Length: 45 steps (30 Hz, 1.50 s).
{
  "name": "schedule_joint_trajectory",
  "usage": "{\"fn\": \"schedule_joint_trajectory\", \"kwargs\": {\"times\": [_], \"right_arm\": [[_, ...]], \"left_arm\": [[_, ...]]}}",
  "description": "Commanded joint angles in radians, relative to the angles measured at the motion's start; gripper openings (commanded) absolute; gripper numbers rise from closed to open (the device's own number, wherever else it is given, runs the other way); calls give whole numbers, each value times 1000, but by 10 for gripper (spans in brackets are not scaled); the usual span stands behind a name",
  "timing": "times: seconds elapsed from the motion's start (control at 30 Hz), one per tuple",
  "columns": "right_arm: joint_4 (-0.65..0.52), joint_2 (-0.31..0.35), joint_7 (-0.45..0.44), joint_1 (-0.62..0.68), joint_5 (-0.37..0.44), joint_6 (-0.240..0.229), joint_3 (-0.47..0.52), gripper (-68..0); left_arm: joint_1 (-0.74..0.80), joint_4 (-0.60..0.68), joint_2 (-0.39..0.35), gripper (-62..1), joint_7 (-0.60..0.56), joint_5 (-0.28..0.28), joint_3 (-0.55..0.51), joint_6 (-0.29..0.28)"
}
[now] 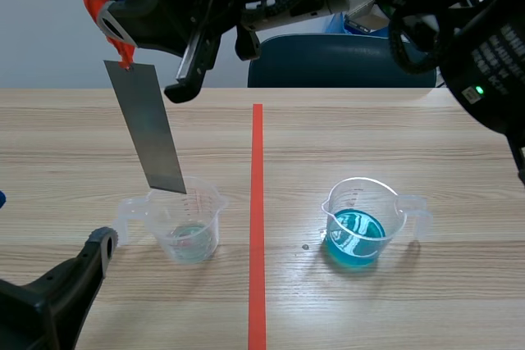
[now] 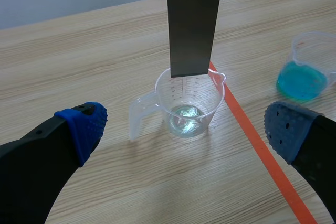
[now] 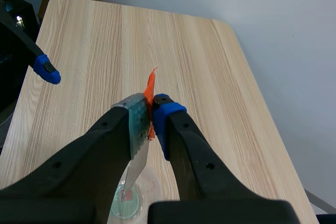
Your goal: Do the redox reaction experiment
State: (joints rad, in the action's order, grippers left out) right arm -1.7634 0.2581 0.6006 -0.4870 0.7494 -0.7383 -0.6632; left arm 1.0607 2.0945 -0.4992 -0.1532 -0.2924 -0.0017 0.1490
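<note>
A grey metal strip (image 1: 148, 129) with an orange tape tab hangs upright from my right gripper (image 1: 116, 34), which is shut on the tab high over the table's left side. The strip's lower end (image 2: 193, 24) sits just above the rim of a clear beaker (image 1: 187, 223) holding a little clear liquid. In the right wrist view the strip (image 3: 135, 169) drops from between the fingers (image 3: 149, 114) toward that beaker (image 3: 128, 198). My left gripper (image 2: 185, 129) is open and low, just short of the beaker (image 2: 189, 103). A second beaker (image 1: 358, 223) holds blue liquid.
An orange-red tape line (image 1: 257, 227) runs down the table's middle between the two beakers. The blue-liquid beaker (image 2: 304, 74) stands right of that line. A dark blue chair back (image 1: 340, 59) stands beyond the far edge.
</note>
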Motion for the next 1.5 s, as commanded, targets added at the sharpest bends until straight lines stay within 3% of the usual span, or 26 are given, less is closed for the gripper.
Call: {"fn": "schedule_joint_trajectory", "kwargs": {"times": [0.0, 0.7, 0.9, 1.17, 1.47], "right_arm": [[-10, 2, -23, -23, 10, -7, 7, -667], [-6, 2, -25, -23, 10, -7, 7, -667], [58, 2, -84, -23, 1, -7, 7, -667], [142, -1, -175, -23, -85, -7, -32, -667], [277, -1, -362, -23, -257, -7, -89, -667]], "left_arm": [[0, 14, 3, 14, -14, 1, 0, -2], [0, 14, 3, 14, -14, 1, 0, -2], [0, 14, 3, 14, -14, 1, 0, -2], [0, 14, 3, 14, -14, 1, 0, -2], [0, 14, 3, 14, -14, 1, 0, -2]]}}
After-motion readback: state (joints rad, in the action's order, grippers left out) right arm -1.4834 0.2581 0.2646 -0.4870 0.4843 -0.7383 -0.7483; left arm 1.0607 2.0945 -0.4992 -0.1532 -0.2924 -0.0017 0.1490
